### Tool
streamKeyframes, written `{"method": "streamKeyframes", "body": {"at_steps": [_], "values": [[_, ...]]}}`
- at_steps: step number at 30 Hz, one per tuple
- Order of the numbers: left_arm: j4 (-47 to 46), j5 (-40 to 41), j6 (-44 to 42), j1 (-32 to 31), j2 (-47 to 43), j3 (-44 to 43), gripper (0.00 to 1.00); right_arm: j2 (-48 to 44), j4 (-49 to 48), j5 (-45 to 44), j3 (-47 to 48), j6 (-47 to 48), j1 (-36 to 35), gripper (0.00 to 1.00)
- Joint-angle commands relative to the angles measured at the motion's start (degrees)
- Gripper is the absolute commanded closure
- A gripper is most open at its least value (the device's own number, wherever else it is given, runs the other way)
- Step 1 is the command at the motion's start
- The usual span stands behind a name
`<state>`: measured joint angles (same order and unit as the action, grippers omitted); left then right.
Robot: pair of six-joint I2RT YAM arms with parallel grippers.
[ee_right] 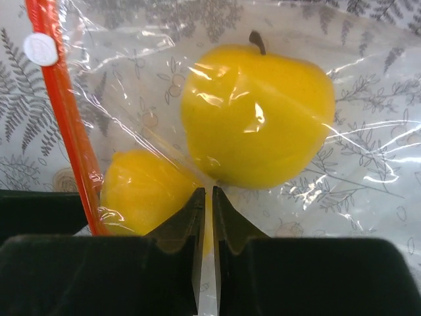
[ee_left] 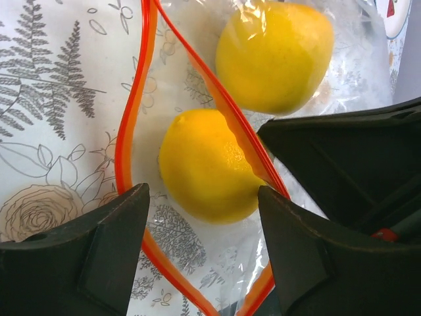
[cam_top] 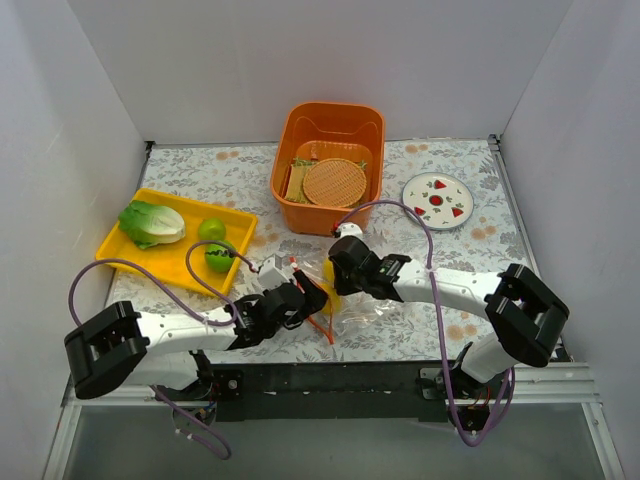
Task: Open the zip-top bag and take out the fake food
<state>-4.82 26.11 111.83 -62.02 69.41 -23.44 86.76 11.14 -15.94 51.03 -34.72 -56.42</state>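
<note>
left gripper [ee_left: 202,195]: jaws well apart, nothing clamped. Its tips straddle the open mouth of the zip-top bag [ee_right: 368,158], one tip over each side of the zip strip [ee_left: 131,125], which is spread into a loop. Can't tell if the tips touch the plastic.
One lemon [ee_left: 204,164] lies right between those tips, in the bag mouth, with the strip's right run crossing its upper edge. A yellow apple [ee_left: 273,56] is deeper in the bag, just beside the lemon.

right gripper [ee_right: 205,197]: jaws pinched almost together, only a hairline slit. Clear bag film sits in the slit and wrinkles run into it, so it reads as a grip on the bag. The pinch is between the two fruits, near the strip. A white round tab [ee_right: 41,49] sits on the strip. Both grippers are close together over the bag.

The bag lies flat at the middle of the tabletop's [cam_top: 480,250] near edge.
At the left edge is a yellow tray [cam_top: 120,245] carrying the cabbage [cam_top: 150,222], a green fruit and a watermelon [cam_top: 211,229].
At the middle of the far edge is an orange basket [cam_top: 330,120] holding woven discs [cam_top: 335,182].
A white plate [cam_top: 438,200] sits toward the far right corner.
</note>
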Motion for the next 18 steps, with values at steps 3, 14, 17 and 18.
{"method": "streamKeyframes", "body": {"at_steps": [3, 14, 17, 18], "values": [[0.42, 1.31, -2.49, -0.03, 2.31, -3.54, 0.34, -0.8, -1.11, 3.11, -2.51, -1.58, -0.44, 0.89], [9.65, 0.61, -1.53, -0.03, 7.58, -7.93, 0.35, -1.42, -3.58, 4.87, -4.53, -1.93, -0.44, 0.97], [10.53, -0.35, -1.53, -0.03, 9.33, -8.63, 0.33, -1.33, -4.98, 5.83, -5.23, -2.11, -0.44, 0.97], [10.97, -0.97, -1.53, -0.03, 9.78, -8.99, 0.32, -1.24, -4.98, 5.92, -5.23, -2.19, -0.44, 0.97]]}}
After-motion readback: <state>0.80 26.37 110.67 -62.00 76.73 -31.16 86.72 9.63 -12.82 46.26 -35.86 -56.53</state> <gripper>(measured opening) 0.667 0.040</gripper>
